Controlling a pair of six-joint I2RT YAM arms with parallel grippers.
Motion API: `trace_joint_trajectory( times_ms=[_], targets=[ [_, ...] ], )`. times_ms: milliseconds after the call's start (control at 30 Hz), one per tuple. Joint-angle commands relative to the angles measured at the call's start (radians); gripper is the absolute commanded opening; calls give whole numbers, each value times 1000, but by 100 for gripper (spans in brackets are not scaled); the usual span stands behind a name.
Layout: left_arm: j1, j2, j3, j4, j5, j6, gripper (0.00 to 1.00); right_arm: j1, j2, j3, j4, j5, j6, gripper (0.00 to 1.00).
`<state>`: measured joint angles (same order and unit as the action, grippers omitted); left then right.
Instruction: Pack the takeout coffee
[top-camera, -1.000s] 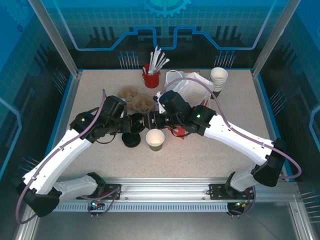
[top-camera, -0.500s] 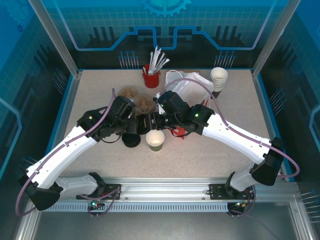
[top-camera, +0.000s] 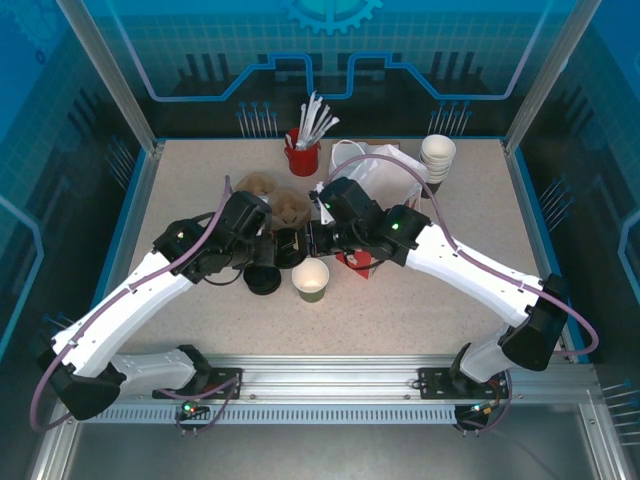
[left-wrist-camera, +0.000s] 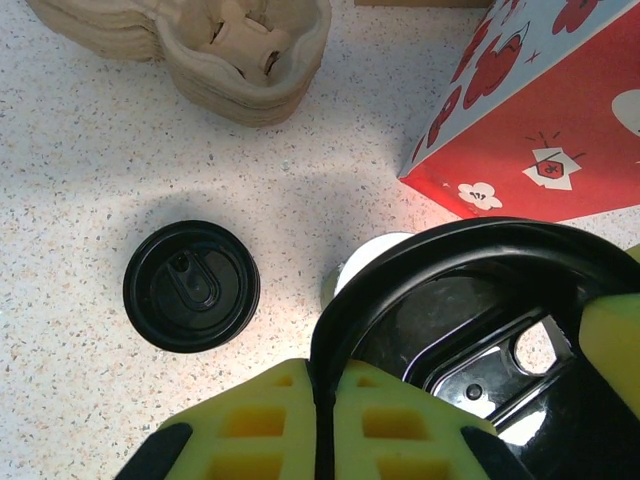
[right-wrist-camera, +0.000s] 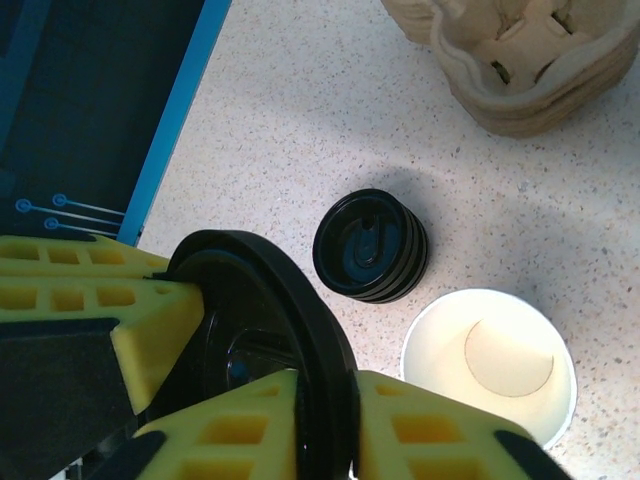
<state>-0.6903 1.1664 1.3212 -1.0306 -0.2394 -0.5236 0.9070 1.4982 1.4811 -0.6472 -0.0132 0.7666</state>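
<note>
I see the cup standing upright, mouth up and uncovered, at 3 o'clock of the lid stack. My left gripper pinches and my right gripper is closing on one black lid, held on edge at the cup's 11 o'clock.

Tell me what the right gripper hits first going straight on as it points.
Probably the stack of lids on the table, beyond the lid the right gripper is closing on; depth is unclear.

Speckled surface carries an open paper cup, a black lid stack, pulp carriers, a red carton — further back, a red mug, a white bag, stacked cups.
</note>
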Motion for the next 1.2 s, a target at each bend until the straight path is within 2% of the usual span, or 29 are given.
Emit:
trace_joint_trajectory(
  times_ms=[0,133,233,300,433,533,633,733,933,1000,1167],
  targets=[
    [-7,3,26,17,0,14,9,-25,10,0,-32,-14,4,14],
    [-7,-1,23,33,11,17,9,-42,7,-8,-38,-25,8,6],
    [-6,-10,12,57,25,16,9,-52,4,-17,-43,-36,9,5],
    [-7,-11,6,66,25,14,9,-58,7,-18,-42,-58,1,10],
    [-6,-7,-2,73,18,10,9,-61,17,-12,-49,-83,-2,28],
    [-7,-1,-5,81,18,5,9,-61,19,-16,-42,-96,9,34],
    [-6,5,-7,83,17,4,9,-63,17,-26,-34,-94,14,35],
    [-7,6,-8,85,16,3,9,-65,16,-33,-29,-98,20,31],
    [-7,5,-8,89,16,6,10,-77,4,-55,0,-119,34,13],
    [-6,1,-11,95,21,11,14,-82,0,-58,0,-119,37,9],
    [-7,-42,-21,135,47,73,36,-100,-12,-58,-39,-124,43,3]
  ],
)
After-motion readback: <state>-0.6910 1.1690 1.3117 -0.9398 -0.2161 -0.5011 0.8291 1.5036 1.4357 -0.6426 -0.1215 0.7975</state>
